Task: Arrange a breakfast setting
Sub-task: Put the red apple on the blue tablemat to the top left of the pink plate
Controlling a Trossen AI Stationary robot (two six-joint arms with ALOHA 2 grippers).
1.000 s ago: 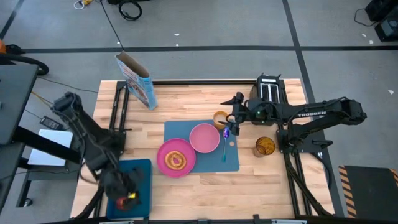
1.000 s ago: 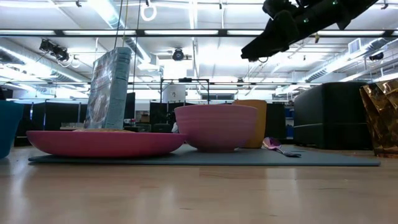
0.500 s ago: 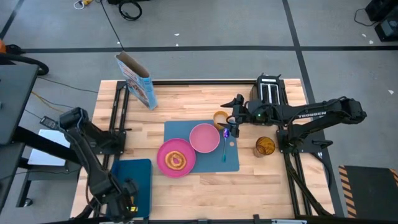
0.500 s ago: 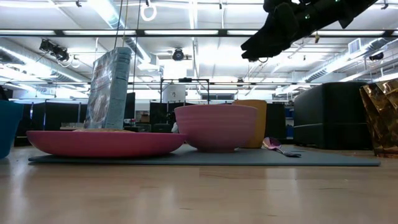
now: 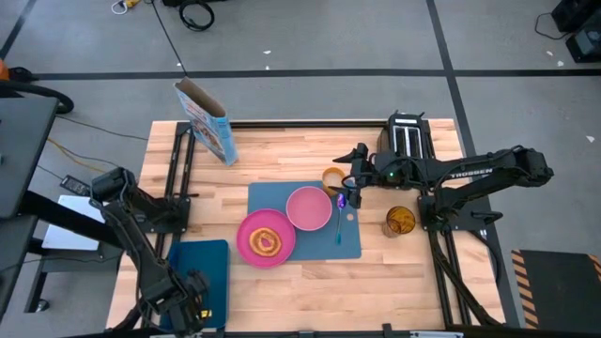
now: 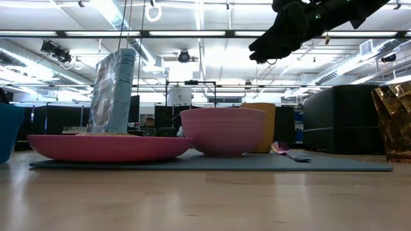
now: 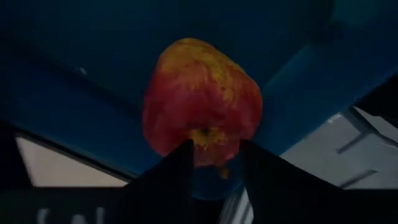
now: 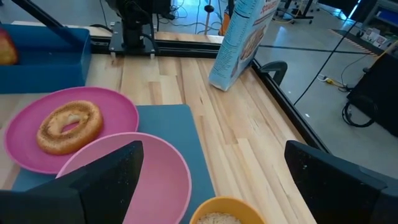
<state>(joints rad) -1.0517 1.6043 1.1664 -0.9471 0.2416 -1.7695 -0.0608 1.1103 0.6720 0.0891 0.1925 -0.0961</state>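
Left wrist view — left end effector (image 7: pixel 214 152) seemingly gripping apple (image 7: pixel 202 99) | high view hides it

Plenty of bare table (image 5: pixel 282 277) along the near edge and far right of the cereal box (image 5: pixel 205 120). Middle's crowded though: placemat (image 5: pixel 354 246) carrying plate (image 5: pixel 246 246), bowl (image 5: pixel 308 207) and spoon (image 5: pixel 339 225), cup (image 5: pixel 332 178) just behind.

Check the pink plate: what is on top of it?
A single bagel-like toasted ring lies on the pink plate, near its middle. The part of the plate beneath the ring is covered, so nothing can be told there.
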